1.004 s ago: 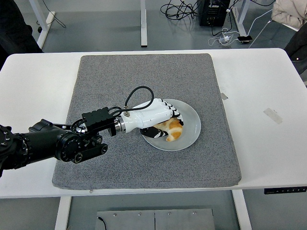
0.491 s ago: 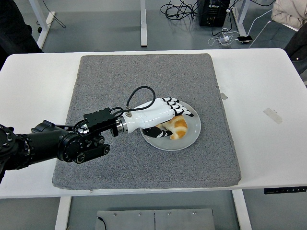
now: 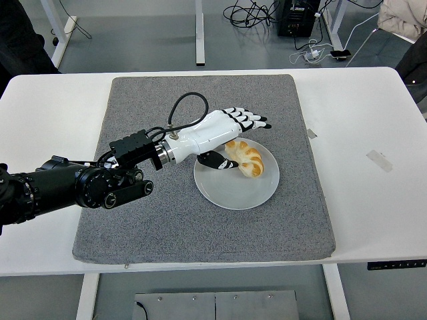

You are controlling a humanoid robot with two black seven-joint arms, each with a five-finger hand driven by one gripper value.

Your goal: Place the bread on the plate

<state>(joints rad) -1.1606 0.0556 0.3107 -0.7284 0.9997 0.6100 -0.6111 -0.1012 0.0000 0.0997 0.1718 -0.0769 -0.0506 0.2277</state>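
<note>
White table [image 3: 373, 113] carrying a grey mat [image 3: 200, 220]. Beyond the far edge: grey floor [image 3: 133, 33], white table legs [image 3: 199, 32], tangled black cables [image 3: 250, 12], a black box [image 3: 298, 17].

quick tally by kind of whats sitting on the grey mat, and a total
bread: 1
plate: 1
total: 2
The left robot hand hovers open over them and is not counted.

A golden-brown, ridged bread roll [image 3: 244, 159] is tipped up against the left hand's thumb, over the upper part of a round, pale grey plate [image 3: 230, 190], which sits on a grey mat.
</note>
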